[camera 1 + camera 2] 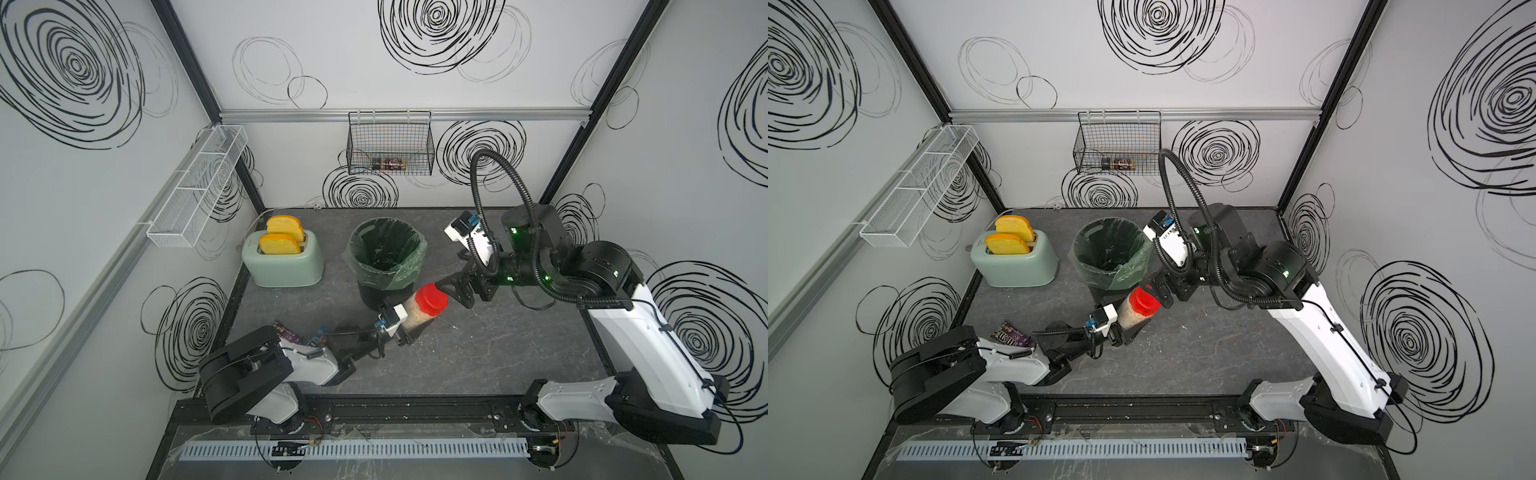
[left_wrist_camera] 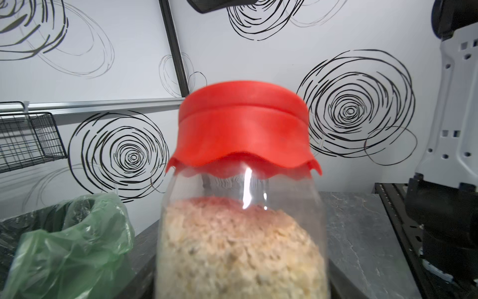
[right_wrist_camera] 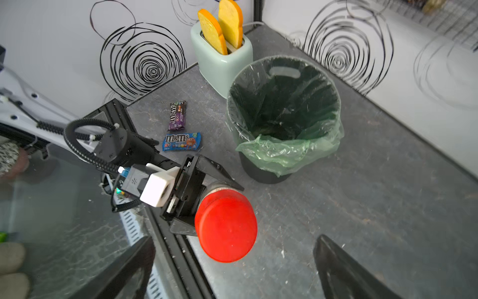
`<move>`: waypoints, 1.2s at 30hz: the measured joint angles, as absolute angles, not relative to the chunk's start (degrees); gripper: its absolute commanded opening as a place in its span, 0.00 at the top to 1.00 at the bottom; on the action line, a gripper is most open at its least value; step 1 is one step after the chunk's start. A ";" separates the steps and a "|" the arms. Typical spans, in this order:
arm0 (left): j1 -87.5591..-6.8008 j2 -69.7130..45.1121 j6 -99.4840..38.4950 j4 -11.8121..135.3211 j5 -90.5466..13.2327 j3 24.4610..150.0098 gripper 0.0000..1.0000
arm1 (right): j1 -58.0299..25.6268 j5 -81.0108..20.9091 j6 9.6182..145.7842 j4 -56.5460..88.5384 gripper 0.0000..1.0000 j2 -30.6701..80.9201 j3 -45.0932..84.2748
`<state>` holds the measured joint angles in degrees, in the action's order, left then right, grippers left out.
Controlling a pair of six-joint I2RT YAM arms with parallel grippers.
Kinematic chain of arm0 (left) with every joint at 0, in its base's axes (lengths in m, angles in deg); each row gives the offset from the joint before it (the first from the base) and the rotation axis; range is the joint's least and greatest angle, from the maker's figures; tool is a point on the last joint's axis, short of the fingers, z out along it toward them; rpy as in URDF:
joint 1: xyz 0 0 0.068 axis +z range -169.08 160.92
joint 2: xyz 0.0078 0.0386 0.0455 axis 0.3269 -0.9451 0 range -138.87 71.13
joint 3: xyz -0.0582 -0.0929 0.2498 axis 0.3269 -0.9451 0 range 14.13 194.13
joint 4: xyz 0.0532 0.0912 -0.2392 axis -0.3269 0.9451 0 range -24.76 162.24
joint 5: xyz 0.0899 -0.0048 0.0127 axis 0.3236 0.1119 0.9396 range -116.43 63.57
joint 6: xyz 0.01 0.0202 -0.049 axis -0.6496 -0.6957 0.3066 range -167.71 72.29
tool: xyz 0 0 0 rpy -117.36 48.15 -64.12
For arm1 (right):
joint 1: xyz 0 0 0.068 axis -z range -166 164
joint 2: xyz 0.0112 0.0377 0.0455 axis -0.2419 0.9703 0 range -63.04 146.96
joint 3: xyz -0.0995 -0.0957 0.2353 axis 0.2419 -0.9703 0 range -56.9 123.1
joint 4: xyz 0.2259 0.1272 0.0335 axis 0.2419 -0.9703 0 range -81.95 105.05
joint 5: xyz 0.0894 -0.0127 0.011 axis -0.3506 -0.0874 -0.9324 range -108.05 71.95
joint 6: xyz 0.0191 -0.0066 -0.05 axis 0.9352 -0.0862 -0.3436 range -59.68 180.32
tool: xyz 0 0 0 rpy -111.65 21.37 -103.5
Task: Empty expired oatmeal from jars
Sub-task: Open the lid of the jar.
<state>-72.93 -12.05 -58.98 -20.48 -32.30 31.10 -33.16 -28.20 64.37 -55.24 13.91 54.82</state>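
left gripper [image 1: 411,331] clamped on jar [image 1: 417,318], tilted, red lid [image 1: 431,300] on, oatmeal [image 2: 240,246] inside; jar near bin [image 1: 419,243], at its 5 o'clock. right gripper [image 1: 456,291] jaws spread, empty, at lid's 2 o'clock

My left arm [image 1: 307,365] stretches low and forward. Its wrist angles upward, and the left gripper [image 1: 409,326] has its jaws clamped on the sides of the tilted jar [image 1: 420,319]. My right arm [image 1: 636,332] is bent at the elbow and reaches in from the side. The right gripper [image 1: 451,293] is spread wide, its fingertips just beside the jar's top.
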 measured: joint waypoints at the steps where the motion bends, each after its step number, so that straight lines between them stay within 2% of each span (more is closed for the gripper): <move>1: -73.19 -12.18 -59.64 -20.48 -31.36 31.06 0.66 | -32.85 -29.41 67.15 -55.56 0.02 15.33 56.00; 5: -74.17 -12.57 -62.37 -20.45 -28.19 30.84 0.66 | -32.13 -36.20 79.87 -58.03 0.02 20.36 55.67; 11: -75.83 -12.57 -65.87 -20.48 -25.13 30.51 0.67 | -29.22 -39.02 89.99 -59.91 0.02 20.86 51.08; 23: -77.93 -13.91 -71.29 -20.61 -21.81 30.29 0.67 | -25.92 -37.47 96.28 -60.92 0.02 18.21 41.16; 28: -77.97 -13.93 -71.75 -20.58 -21.39 30.29 0.67 | -25.44 -38.00 100.26 -56.81 0.00 14.45 34.74; 31: -78.08 -13.99 -71.75 -20.61 -21.26 30.29 0.67 | -25.00 -39.24 102.86 -54.10 0.02 11.48 30.74; 36: -78.13 -14.01 -71.75 -20.58 -21.26 30.29 0.67 | -24.76 -40.79 104.70 -50.71 0.01 11.22 30.39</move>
